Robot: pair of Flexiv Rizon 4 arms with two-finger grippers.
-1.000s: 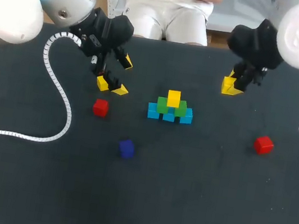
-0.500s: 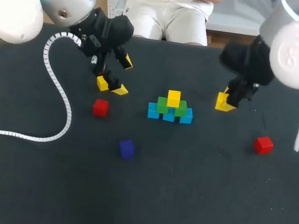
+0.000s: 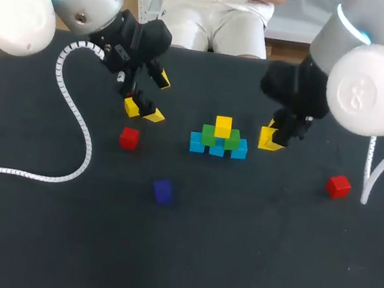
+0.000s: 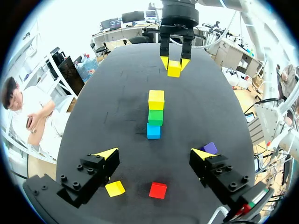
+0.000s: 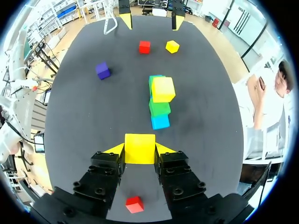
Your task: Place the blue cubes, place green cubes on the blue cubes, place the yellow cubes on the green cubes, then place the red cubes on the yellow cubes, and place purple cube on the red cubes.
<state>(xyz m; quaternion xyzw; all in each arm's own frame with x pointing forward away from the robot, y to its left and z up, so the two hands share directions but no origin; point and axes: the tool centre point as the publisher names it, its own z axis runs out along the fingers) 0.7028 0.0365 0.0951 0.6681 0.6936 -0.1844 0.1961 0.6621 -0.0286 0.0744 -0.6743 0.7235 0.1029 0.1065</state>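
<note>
Black surface [image 3: 231, 267] fills the head view from edge to edge. Nearest, lower left of centre, a purple cube [image 3: 162, 191] sits alone, not stacked on anything. Farther up, one red cube [image 3: 128, 138] lies left of centre and a second red cube [image 3: 339, 185] lies at the right. Both rest on the surface, well apart from the stack.

At the frame's centre stands the stack. It has a row of blue cubes [image 3: 216, 150] on the surface, green cubes [image 3: 209, 136] on them, and a single top yellow cube [image 3: 223, 126] on the green.

Just right of the stack, my right jaws are clamped on a held yellow cube [image 5: 139, 148], one finger against each side. The cube is near the stack but not touching it.

Up and left of the stack, my left jaws hang spread wide with nothing between them. A loose yellow cube [image 4: 115, 188] lies on the surface just beside one finger, near the left red cube.

As I judge it, the blue and green layers look done. The yellow layer is partly done, with one cube placed, one in my grip and one loose. The red and purple layers are not yet begun.
</note>
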